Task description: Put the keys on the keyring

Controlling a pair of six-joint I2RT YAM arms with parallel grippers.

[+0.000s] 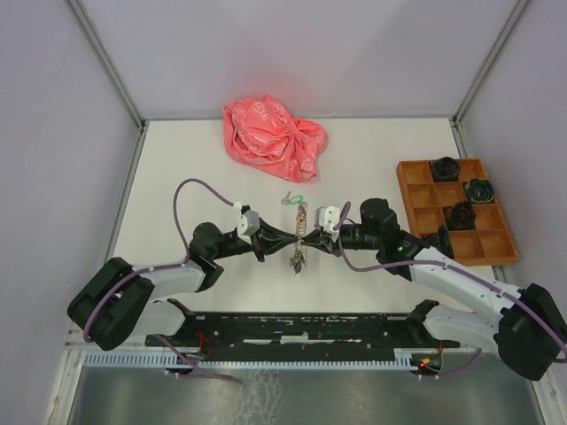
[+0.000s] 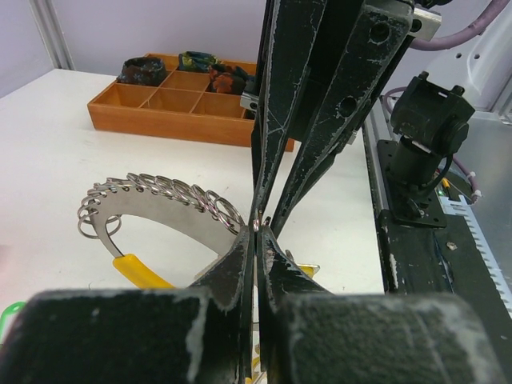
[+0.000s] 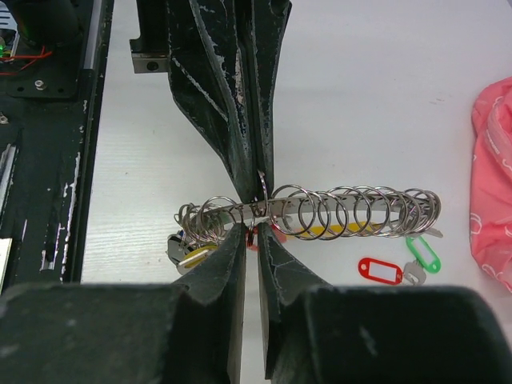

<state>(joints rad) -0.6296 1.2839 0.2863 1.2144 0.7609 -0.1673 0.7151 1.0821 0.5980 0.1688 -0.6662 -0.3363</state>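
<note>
The keyring (image 3: 352, 210) is a silver band strung with many small rings; it hangs between both grippers over the table's middle (image 1: 299, 237). My left gripper (image 2: 258, 228) is shut, pinching the keyring's band. Facing it, my right gripper (image 3: 258, 232) has its jaws a narrow gap apart just under the band. A small ring with a red tag (image 3: 276, 234) hangs in that gap. Two loose keys lie on the table beyond: one with a red tag (image 3: 381, 270), one with a green tag (image 3: 422, 254). Yellow-tagged keys (image 3: 192, 254) dangle from the keyring's low end.
A crumpled pink bag (image 1: 275, 128) lies at the back centre. An orange compartment tray (image 1: 456, 212) holding dark items stands at the right. The black base rail (image 1: 292, 328) runs along the near edge.
</note>
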